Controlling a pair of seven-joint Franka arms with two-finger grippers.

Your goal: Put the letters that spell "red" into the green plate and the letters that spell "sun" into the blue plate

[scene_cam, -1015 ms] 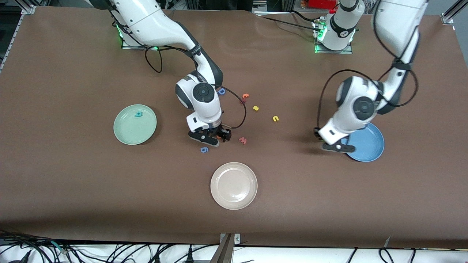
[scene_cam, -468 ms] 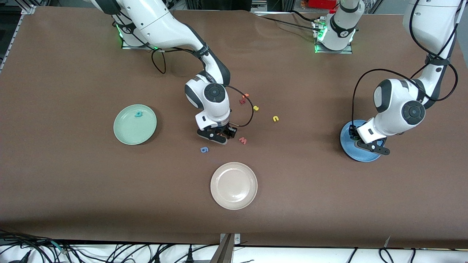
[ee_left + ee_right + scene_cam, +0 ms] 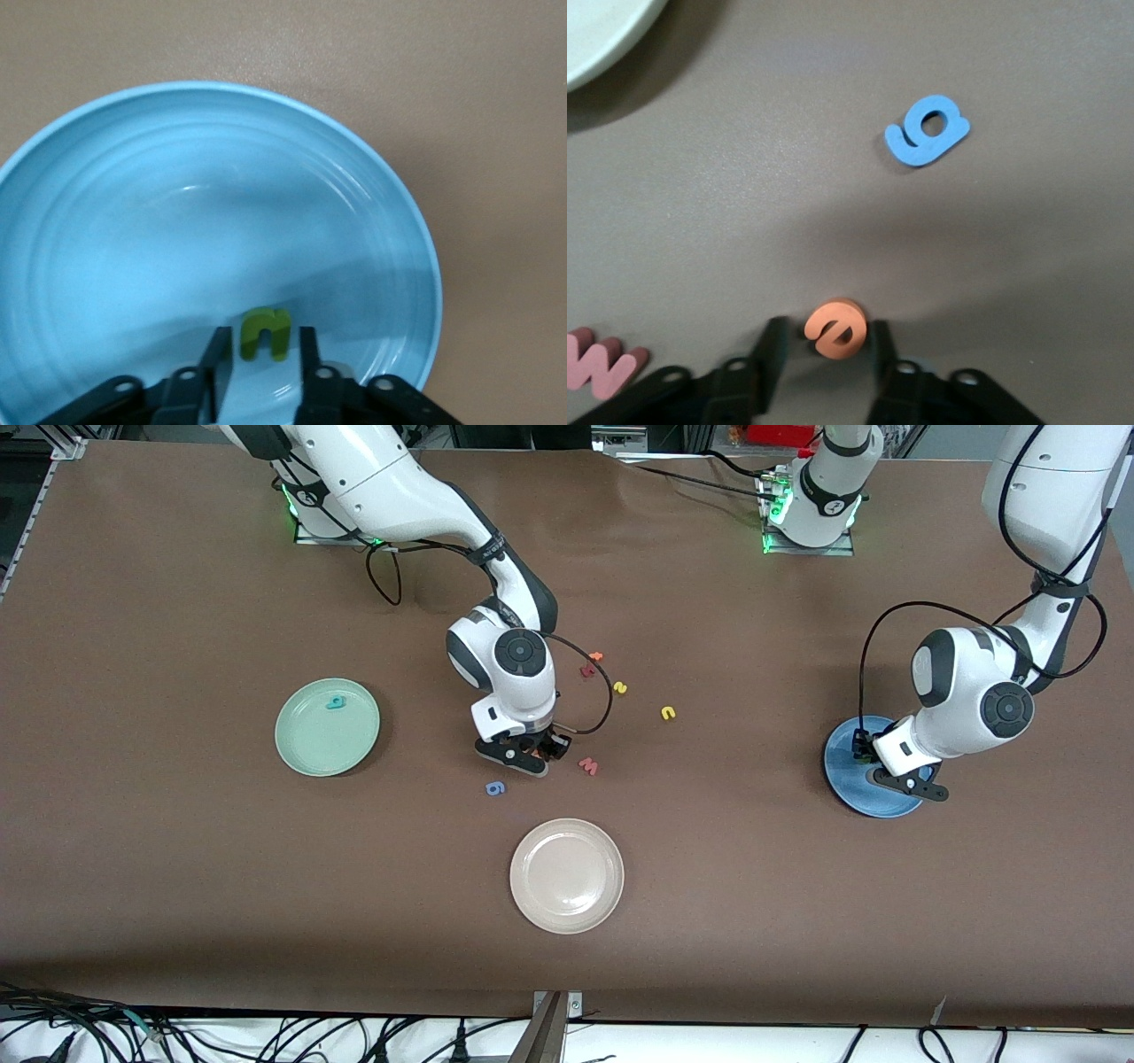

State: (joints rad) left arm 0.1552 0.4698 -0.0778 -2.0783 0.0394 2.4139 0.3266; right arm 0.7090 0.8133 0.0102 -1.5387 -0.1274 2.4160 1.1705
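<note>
Orange "e" [image 3: 835, 328] now pinched by right gripper [image 3: 824, 354]; left gripper [image 3: 261, 363] jaws loosened around "u" [image 3: 265, 333].

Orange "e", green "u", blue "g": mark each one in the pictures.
orange "e" [image 3: 834, 328], right wrist view, on the middle of the letter's face.
green "u" [image 3: 266, 334], left wrist view, on the letter's arch, in the blue plate [image 3: 106, 221].
blue "g" [image 3: 928, 130], right wrist view, on the letter's body beside its hole.

left gripper [image 3: 873, 766] moved over the blue plate [image 3: 842, 784].
</note>
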